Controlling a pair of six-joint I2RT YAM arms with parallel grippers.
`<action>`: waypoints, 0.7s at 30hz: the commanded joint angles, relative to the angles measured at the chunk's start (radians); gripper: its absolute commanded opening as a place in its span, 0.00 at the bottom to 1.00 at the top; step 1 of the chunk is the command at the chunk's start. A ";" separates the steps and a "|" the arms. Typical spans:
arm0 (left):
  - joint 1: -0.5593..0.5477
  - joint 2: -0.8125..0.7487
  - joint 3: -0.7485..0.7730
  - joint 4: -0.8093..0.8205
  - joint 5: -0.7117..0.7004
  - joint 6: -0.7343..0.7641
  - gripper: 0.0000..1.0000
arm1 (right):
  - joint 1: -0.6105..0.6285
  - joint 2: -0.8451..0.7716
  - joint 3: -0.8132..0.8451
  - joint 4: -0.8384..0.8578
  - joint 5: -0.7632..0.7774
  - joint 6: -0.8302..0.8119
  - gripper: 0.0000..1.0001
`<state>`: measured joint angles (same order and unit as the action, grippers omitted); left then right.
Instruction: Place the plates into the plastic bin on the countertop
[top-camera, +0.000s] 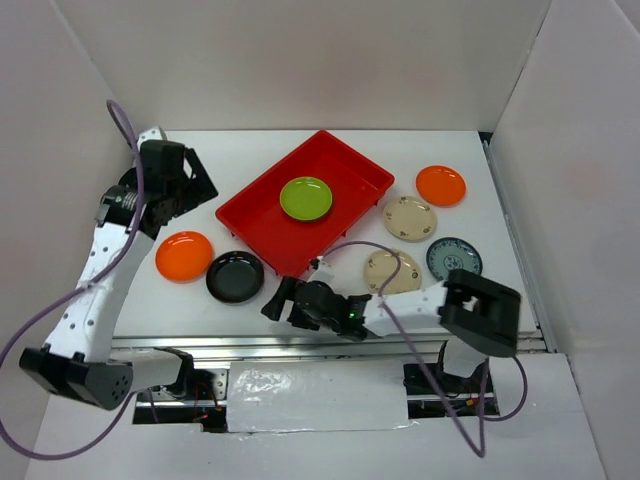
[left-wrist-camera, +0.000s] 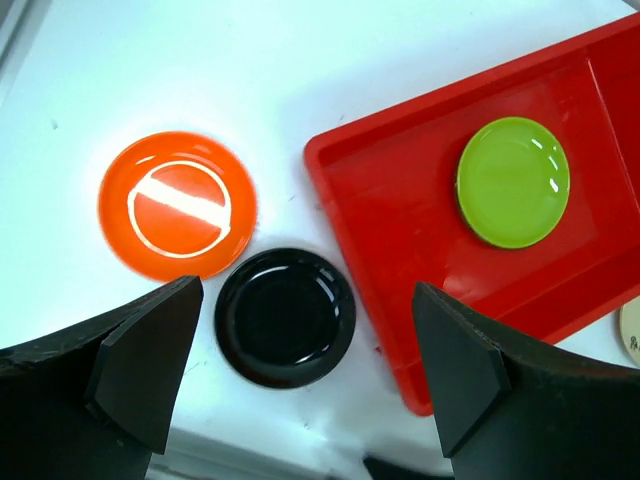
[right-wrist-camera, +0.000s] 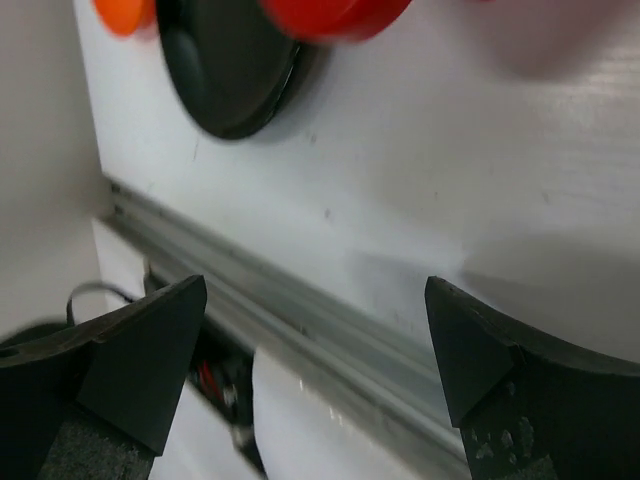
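Above the left side of the table (top-camera: 250, 150), the left pincer (left-wrist-camera: 305, 340) is held spread wide, with nothing between its fingers. Below it, a black plate (left-wrist-camera: 286, 317) and an orange plate (left-wrist-camera: 177, 205) are seen just beside each other. Near the front edge, the right pincer (right-wrist-camera: 315, 300) is likewise spread and empty, close to the black plate. A lime green plate (top-camera: 306, 198) is seen lying inside the red bin (top-camera: 255, 215). Four more plates are laid on the table to the bin's right.

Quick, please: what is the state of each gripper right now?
Left gripper: open, holding nothing.
Right gripper: open, holding nothing.
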<state>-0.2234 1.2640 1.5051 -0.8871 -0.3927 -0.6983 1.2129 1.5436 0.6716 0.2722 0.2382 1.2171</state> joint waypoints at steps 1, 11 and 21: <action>0.022 -0.075 -0.023 -0.058 -0.002 0.097 0.99 | 0.002 0.143 0.101 0.140 0.142 0.159 0.97; 0.098 -0.210 -0.189 -0.024 0.089 0.194 0.99 | -0.006 0.410 0.337 -0.011 0.242 0.389 0.80; 0.117 -0.261 -0.227 0.031 0.195 0.214 0.99 | -0.039 0.529 0.427 -0.145 0.262 0.578 0.54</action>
<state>-0.1169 1.0355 1.2755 -0.9070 -0.2508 -0.5167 1.1919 2.0190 1.0817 0.2428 0.4610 1.7100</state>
